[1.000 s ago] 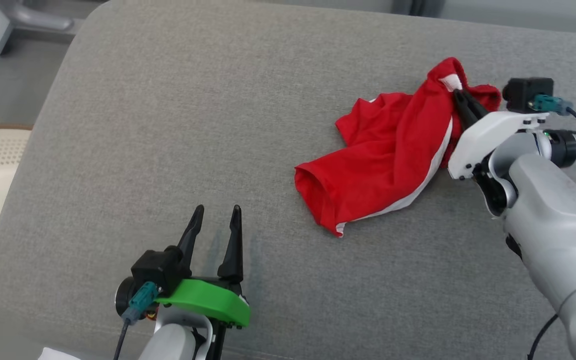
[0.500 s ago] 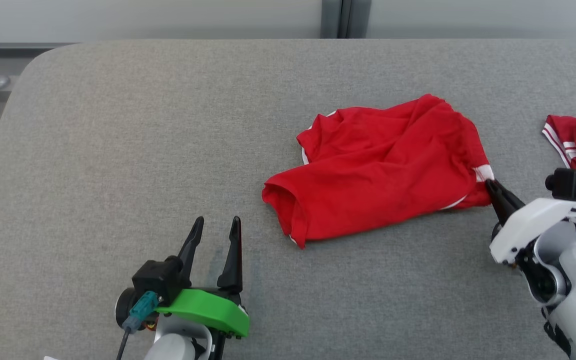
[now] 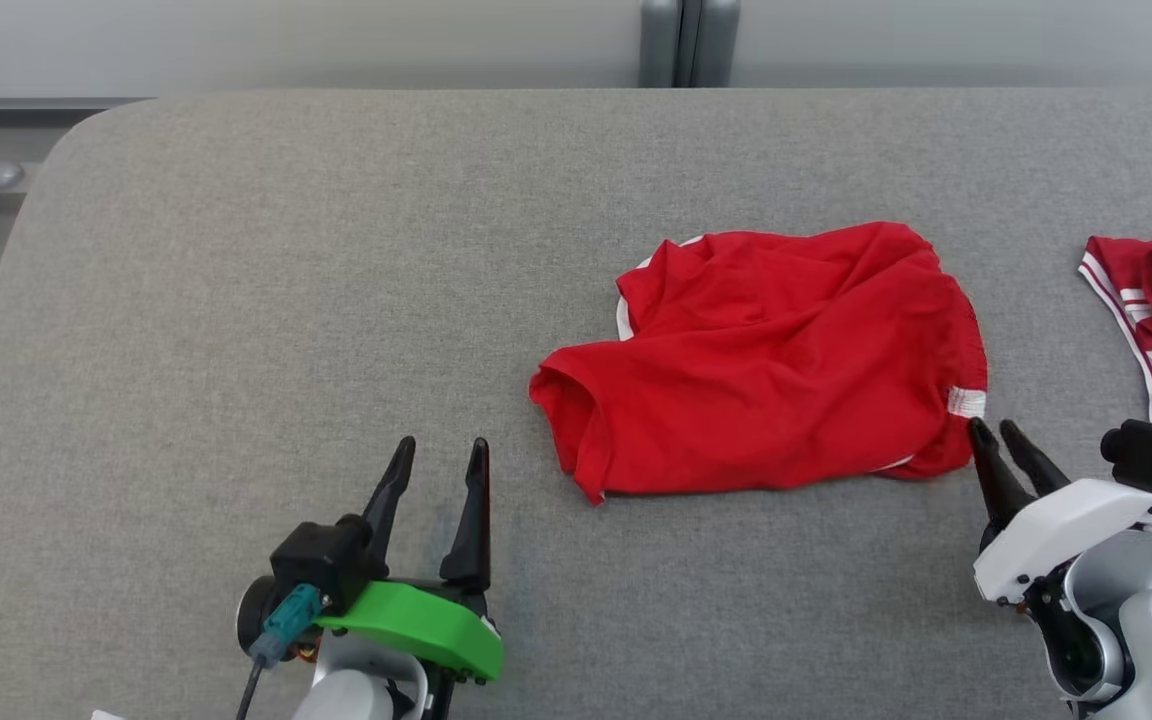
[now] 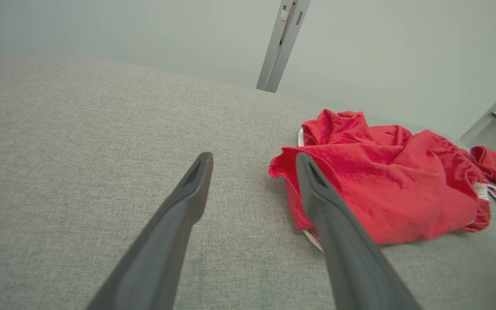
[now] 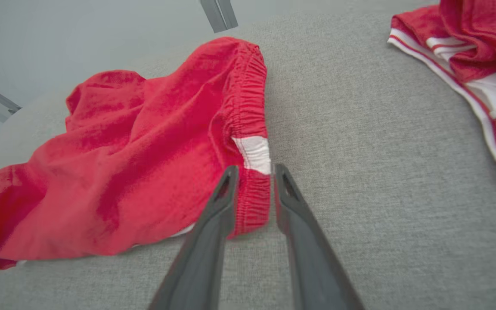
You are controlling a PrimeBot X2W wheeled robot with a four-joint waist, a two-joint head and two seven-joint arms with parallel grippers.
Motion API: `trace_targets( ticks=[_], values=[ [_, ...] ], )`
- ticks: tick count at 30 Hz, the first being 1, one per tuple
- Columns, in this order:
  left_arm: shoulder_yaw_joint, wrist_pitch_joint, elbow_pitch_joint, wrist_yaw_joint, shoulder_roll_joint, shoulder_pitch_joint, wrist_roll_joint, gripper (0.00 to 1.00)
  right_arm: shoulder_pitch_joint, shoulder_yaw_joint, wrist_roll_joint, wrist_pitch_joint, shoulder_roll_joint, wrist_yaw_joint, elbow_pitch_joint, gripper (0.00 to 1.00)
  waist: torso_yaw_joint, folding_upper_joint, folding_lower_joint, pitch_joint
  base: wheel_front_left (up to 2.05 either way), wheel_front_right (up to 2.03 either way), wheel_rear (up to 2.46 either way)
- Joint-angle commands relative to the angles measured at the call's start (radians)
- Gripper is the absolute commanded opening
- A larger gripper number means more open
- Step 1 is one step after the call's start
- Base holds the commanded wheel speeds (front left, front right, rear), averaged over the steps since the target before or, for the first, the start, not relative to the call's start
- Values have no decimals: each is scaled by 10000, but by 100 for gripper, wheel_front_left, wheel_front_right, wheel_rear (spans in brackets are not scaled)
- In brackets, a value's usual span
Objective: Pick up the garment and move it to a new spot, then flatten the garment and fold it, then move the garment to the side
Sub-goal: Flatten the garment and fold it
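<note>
Garment [image 3: 766, 365] lay crumpled on grey cushion [image 3: 236, 300], centre-right, long axis left-right: waistband [image 3: 971, 340] at right end, leg opening [image 3: 561, 400] at left. My right gripper [image 3: 994, 430] nearer: fingers slightly apart, empty, tips just beside waistband's near corner. My left gripper [image 3: 442, 447] spread, empty, well apart, near-left of leg opening.

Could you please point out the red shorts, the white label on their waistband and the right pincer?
red shorts [image 3: 766, 390], head view, middle of the crumpled cloth.
white label [image 5: 253, 154], right wrist view, centre of the patch on the elastic waistband.
right pincer [image 3: 992, 430], head view, midway between its parted fingertips.
</note>
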Motion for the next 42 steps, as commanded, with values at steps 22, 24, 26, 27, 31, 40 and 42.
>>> trace_targets(
  ticks=[22,24,26,27,31,40,42],
  values=[
    [-2119,570,3359,18,-15,-2126,1479,100,492,-1401,-1635,-296,1510,-10,-2246,100,-1510,0,0,233,0,0,0],
    [-2054,504,3732,178,-19,-2275,1509,44,497,-1504,-1694,-380,1523,-10,-2279,100,-1554,0,0,232,0,0,0],
    [-1993,411,4012,291,-31,-2429,1488,8,485,-1552,-1710,-463,1541,-10,-2285,100,-1567,0,0,214,0,0,0],
    [-1971,371,4103,302,-39,-2469,1447,0,485,-1573,-1718,-464,1547,-10,-2282,100,-1561,0,0,199,0,0,0],
    [-1732,144,4151,222,-67,-2569,1086,0,500,-1703,-1689,-563,1562,-10,-2212,100,-1448,0,0,78,0,0,0],
    [-740,-2,2141,-854,-104,-1807,-823,0,691,-1728,-1496,-666,1573,-10,-2009,100,-1103,0,0,-185,0,0,0],
    [-586,181,1617,-981,-89,-1659,-1261,0,696,-1723,-1464,-699,1572,-10,-1958,100,-1070,0,0,-177,0,0,0]
  ],
)
